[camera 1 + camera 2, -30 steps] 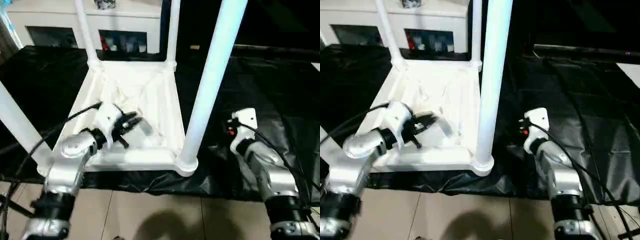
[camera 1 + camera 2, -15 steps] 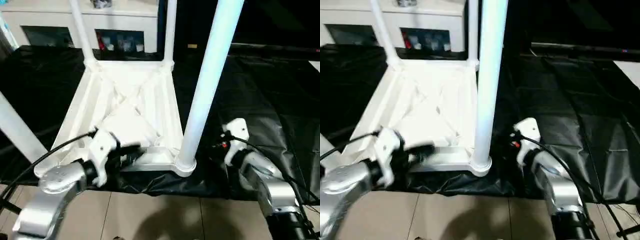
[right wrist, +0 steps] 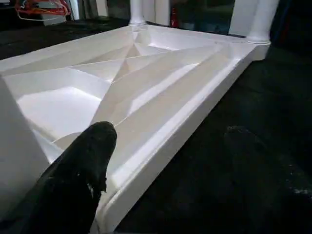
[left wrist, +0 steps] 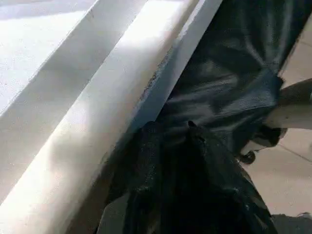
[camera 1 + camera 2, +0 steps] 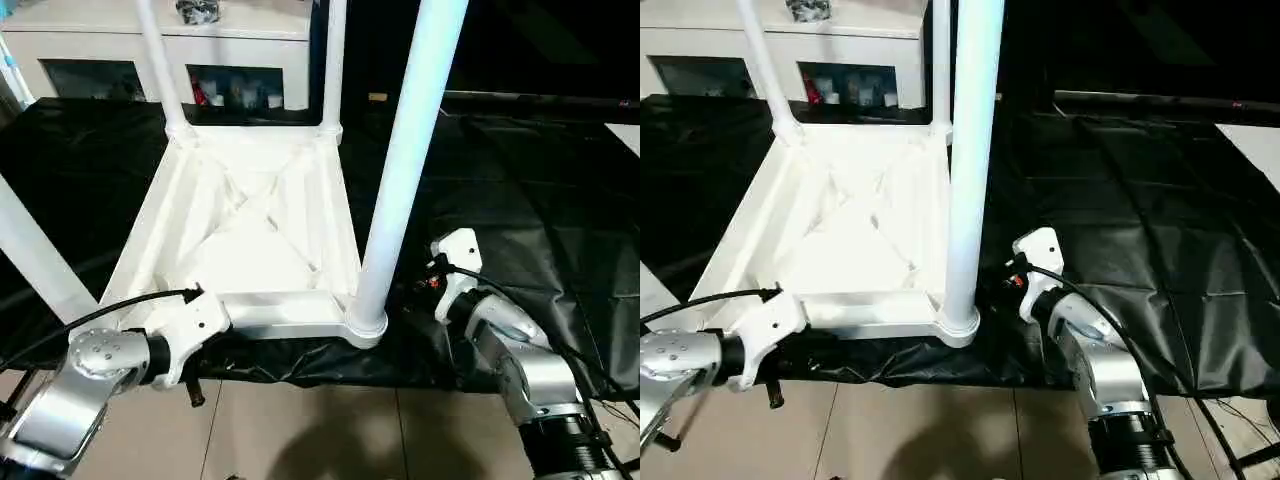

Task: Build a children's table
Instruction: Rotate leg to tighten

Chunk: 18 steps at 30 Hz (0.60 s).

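Observation:
The children's table lies upside down on the black cloth, its ribbed white tabletop facing up. Legs stand in its corner sockets: the near right leg, the far left leg, the far right leg and the near left leg. My left wrist sits low at the tabletop's front rim. In the left wrist view my left gripper is open only a little, empty, beside that rim. My right wrist is just right of the near right leg. My right gripper is open wide, one finger by the rim.
The black-draped table stretches to the right and back. A white cabinet stands behind it. Tiled floor lies below the table's front edge, where black cloth hangs in folds.
My left gripper has drawn back from above the ribbed underside, down and towards me, to the tabletop's front rim. The right arm has moved a little left, towards the near right leg. The camera has barely moved.

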### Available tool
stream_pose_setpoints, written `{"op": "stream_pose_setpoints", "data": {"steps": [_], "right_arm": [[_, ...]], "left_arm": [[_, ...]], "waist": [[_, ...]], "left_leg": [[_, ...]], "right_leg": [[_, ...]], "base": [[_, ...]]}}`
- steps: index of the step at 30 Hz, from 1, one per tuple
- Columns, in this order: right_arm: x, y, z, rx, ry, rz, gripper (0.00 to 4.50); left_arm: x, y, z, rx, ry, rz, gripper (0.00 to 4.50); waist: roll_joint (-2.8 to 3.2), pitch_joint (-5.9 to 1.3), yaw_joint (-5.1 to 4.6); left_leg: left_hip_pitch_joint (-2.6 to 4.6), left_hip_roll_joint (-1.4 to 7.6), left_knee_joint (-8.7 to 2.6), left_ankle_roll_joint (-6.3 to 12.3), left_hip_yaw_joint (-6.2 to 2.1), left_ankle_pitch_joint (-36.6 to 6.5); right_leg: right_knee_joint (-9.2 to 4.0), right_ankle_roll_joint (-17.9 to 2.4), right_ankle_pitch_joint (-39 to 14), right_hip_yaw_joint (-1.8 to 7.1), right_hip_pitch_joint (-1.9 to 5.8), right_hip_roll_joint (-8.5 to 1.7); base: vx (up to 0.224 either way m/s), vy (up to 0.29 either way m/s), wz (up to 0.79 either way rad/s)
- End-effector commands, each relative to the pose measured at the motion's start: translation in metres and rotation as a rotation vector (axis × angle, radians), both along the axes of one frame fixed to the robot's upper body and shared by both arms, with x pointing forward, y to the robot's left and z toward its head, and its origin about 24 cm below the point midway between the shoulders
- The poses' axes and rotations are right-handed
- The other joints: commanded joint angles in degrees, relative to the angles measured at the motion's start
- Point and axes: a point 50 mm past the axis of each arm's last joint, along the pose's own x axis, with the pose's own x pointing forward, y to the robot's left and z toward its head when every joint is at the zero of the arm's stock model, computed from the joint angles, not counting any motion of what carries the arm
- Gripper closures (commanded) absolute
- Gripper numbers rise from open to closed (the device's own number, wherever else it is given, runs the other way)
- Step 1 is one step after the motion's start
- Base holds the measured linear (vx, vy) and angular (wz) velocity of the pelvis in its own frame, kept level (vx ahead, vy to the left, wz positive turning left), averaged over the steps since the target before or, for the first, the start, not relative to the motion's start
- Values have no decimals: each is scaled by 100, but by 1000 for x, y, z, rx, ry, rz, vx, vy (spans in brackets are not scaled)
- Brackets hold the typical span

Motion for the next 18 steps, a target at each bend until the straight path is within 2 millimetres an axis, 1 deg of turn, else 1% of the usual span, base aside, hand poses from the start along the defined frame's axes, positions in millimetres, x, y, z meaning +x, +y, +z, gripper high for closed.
{"op": "stream_pose_setpoints", "data": {"steps": [1,2,3,5,6,10,14,15,16,17,18], "right_arm": [[-1,11,4,9,-12,74,56],[-1,11,4,9,-12,74,56],[-2,13,4,12,-10,93,56],[-7,17,4,22,-3,136,56],[-7,18,3,24,-1,141,56],[-10,18,2,25,8,158,56],[-1,8,2,11,-10,44,56],[3,1,3,12,-16,-18,56],[6,-6,4,19,-19,-76,56],[9,-13,6,30,-21,-140,56],[11,-20,7,39,-19,-189,56]], "left_arm": [[6,3,0,39,-25,17,344],[6,3,0,39,-25,17,344],[9,3,0,39,-36,27,344],[14,3,2,44,-68,40,344],[15,3,2,44,-72,41,344],[15,0,11,-14,-86,45,344],[11,-4,20,-61,-120,49,344],[9,-6,24,-100,-141,64,344],[8,-8,29,-141,-166,81,344],[6,-9,35,-190,-204,102,344],[5,-11,40,-230,-238,123,344]], "waist": [[72,-314,-4],[73,-316,3],[66,-323,4],[68,-324,11],[78,-328,27],[80,-334,48],[81,-350,45],[92,-348,45],[92,-352,44],[91,-350,47],[77,-350,26]], "left_leg": [[132,62,-409,-184,-96,-2184],[142,62,-401,-180,-95,-2210],[125,63,-404,-175,-101,-2156],[128,64,-404,-163,-97,-2122],[150,68,-395,-161,-90,-2132],[130,76,-404,-172,-97,-2058],[108,86,-397,-177,-91,-1872],[112,89,-397,-186,-88,-1866],[119,81,-379,-194,-73,-1835],[120,81,-381,-190,-73,-1834],[77,75,-385,-210,-81,-1771]], "right_leg": [[-496,-721,-2429,135,135,-259],[-505,-698,-2491,140,124,-262],[-493,-699,-2441,139,144,-264],[-490,-712,-2385,139,138,-257],[-491,-727,-2347,142,123,-252],[-457,-810,-2170,138,147,-260],[-412,-938,-1823,142,176,-268],[-412,-967,-1785,143,172,-268],[-406,-1015,-1714,142,170,-259],[-410,-1019,-1693,141,171,-252],[-387,-1051,-1615,132,215,-255]], "base": [[0,0,0],[0,0,0],[0,0,0],[0,0,0],[0,0,0],[0,0,0],[0,0,0],[0,0,0],[0,0,0],[0,0,0],[0,0,0]]}}
